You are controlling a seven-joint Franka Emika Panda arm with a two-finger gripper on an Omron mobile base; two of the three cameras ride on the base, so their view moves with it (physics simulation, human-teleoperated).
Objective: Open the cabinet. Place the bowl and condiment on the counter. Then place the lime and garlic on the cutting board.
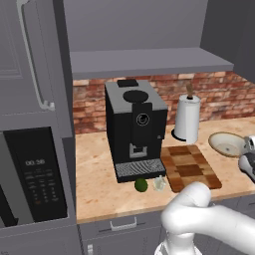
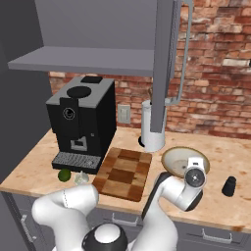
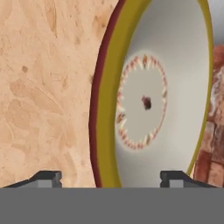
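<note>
The cabinet stands open, its doors swung out and its shelf bare. On the counter rests the cream bowl with its tan-brown rim. My gripper is at the bowl's near edge. In the hand view its fingertips stand wide apart on either side of the bowl's rim, not touching it, so my gripper is open. The black condiment stands to the right. The lime and garlic lie on the counter just left of the cutting board.
A black coffee machine stands behind the lime and garlic. A white paper-towel roll stands behind the board, against the brick wall. At the left is a tall unit with a microwave. The open right door hangs over the roll.
</note>
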